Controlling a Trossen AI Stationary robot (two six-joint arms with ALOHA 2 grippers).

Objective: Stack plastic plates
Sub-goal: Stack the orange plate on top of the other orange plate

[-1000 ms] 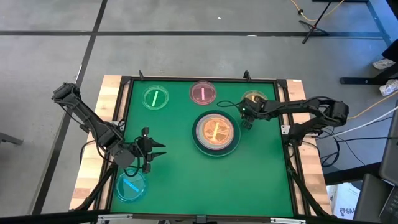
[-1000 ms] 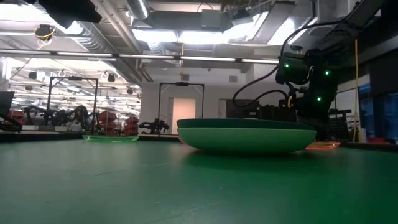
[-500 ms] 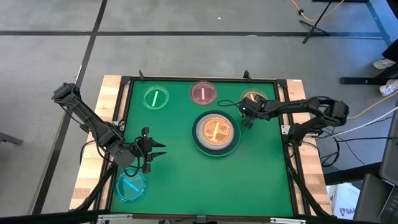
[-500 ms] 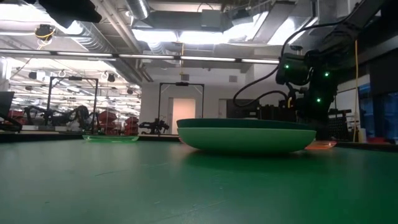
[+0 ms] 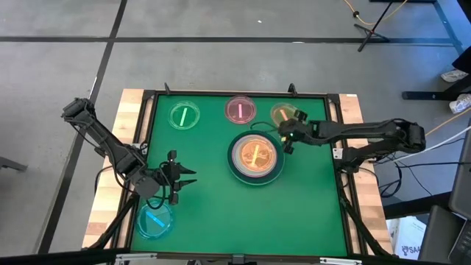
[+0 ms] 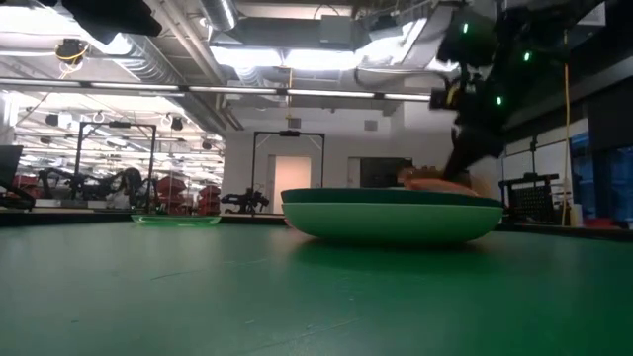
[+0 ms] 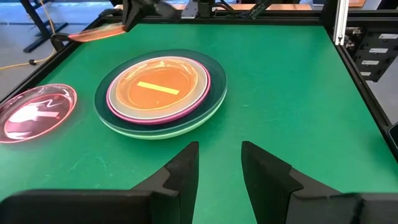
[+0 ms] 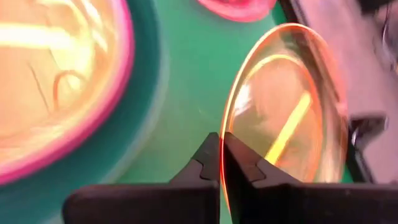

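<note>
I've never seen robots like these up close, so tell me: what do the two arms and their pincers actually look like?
Both are thin, dark, jointed arms. The left gripper ends in two black, wedge-shaped fingers with stepped inner faces. The right gripper has similar black fingers, and small green lights glow near its wrist. Dark cables loop beside the right arm's base, and each base sits on a pale wooden strip.

— What do the arms look like?
— Both are dark, slim jointed links with black cables looping beside them; the right arm [image 5: 368, 131] shows small green lights.
— And the fingers?
— The left gripper [image 7: 217, 171] has two matte black, wedge-shaped fingers [image 7: 182, 174] with stepped inner faces.
</note>
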